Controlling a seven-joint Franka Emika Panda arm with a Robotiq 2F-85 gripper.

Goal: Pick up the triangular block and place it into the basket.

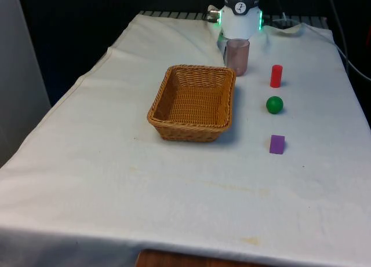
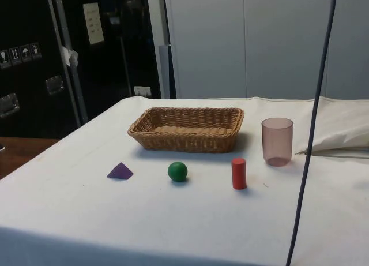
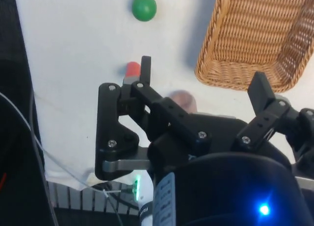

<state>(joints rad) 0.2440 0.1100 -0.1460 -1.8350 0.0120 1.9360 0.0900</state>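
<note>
Hanging high above the cloth in the wrist view, gripper (image 3: 203, 81) spread wide, fingers (image 3: 145, 69) well apart, nothing between them and nothing touched. Below the gap, far down, a pinkish cup (image 3: 181, 99); just past one fingertip, a red cylinder (image 3: 131, 69); further off, a green ball (image 3: 144, 7); off to the other side, one end of a wicker basket (image 3: 230, 69).

On the table (image 1: 87, 180), seen from the front: basket (image 1: 194, 102) near the middle, nothing inside, translucent pink cup (image 1: 237, 57) upright just behind its far corner toward the front view's right. Beyond that side, a loose row, each piece apart from the next: red cylinder (image 1: 276, 76) upright nearest the cup, green ball (image 1: 275, 105) in the middle, purple triangular block (image 1: 277, 144) closest to the camera end. Block resting on the cloth, outside the basket, well clear of its rim.

From the side: purple block (image 2: 120, 171) showing as a low pyramid, point up, at the end of the row; ball (image 2: 177, 171) beside it, cylinder (image 2: 238, 173) after that, cup (image 2: 277, 141) behind and past the cylinder, basket (image 2: 187, 128) behind the row.
</note>
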